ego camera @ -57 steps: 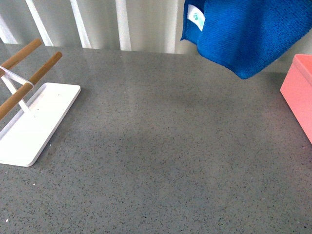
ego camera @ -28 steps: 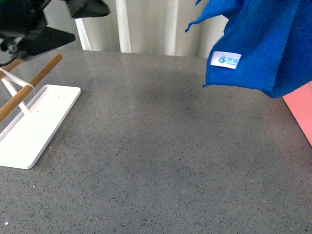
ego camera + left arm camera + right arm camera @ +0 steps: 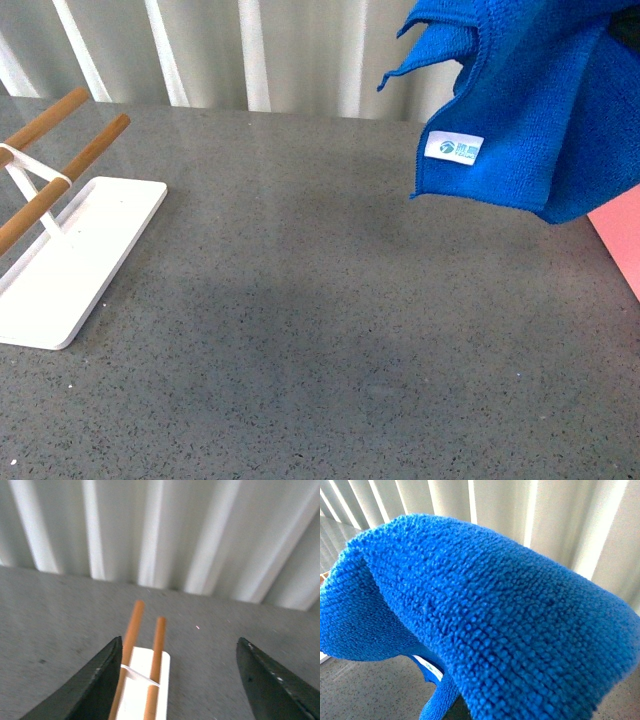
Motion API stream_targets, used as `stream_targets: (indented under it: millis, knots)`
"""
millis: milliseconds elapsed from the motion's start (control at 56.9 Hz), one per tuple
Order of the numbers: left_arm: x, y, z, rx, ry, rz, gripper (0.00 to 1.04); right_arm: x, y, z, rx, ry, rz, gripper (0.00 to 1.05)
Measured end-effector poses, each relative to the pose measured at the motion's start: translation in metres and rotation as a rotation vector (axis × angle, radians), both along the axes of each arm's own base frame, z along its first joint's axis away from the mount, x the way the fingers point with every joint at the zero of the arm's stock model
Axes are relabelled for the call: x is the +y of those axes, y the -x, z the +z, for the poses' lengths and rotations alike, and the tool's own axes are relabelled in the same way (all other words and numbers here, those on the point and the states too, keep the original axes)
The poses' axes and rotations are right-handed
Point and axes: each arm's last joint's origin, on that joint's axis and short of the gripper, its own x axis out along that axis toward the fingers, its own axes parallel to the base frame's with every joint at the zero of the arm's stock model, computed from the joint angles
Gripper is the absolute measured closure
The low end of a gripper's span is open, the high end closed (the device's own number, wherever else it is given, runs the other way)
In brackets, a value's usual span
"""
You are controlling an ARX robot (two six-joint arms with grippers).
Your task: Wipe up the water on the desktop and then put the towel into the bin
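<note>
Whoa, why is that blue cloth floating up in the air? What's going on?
A robot is holding the bright blue microfibre towel up above the speckled dark-grey desktop, close to the salmon-pink plastic bin at the front view's right edge. The towel drapes over the right arm's camera, so how the right gripper holds it is hidden. The left gripper is open and empty, pointing at the flat white tray with two wooden rods. The towel is not in the bin yet.

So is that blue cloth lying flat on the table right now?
No, the cloth hangs in the air at the right, its lower edge clear of the table.
</note>
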Motion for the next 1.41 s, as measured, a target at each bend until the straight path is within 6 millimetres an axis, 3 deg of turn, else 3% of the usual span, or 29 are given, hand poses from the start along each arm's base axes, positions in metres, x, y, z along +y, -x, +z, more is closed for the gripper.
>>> stream_targets:
  millis: [106, 405, 704, 1407]
  knots:
    - [-0.006, 0.021, 0.002, -0.055, -0.039, 0.012, 0.57, 0.001, 0.001, -0.003, 0.008, 0.002, 0.006, 0.99]
    - [-0.018, 0.057, -0.010, -0.041, -0.056, 0.024, 1.01, 0.001, 0.002, -0.006, 0.014, 0.011, -0.005, 0.99]
    - [-0.026, 0.089, -0.025, -0.031, -0.063, 0.006, 1.01, 0.000, 0.003, -0.008, 0.020, 0.019, -0.013, 0.99]
    - [-0.027, 0.121, -0.013, -0.070, -0.063, 0.007, 1.01, 0.005, 0.006, -0.019, 0.050, 0.033, -0.020, 0.99]
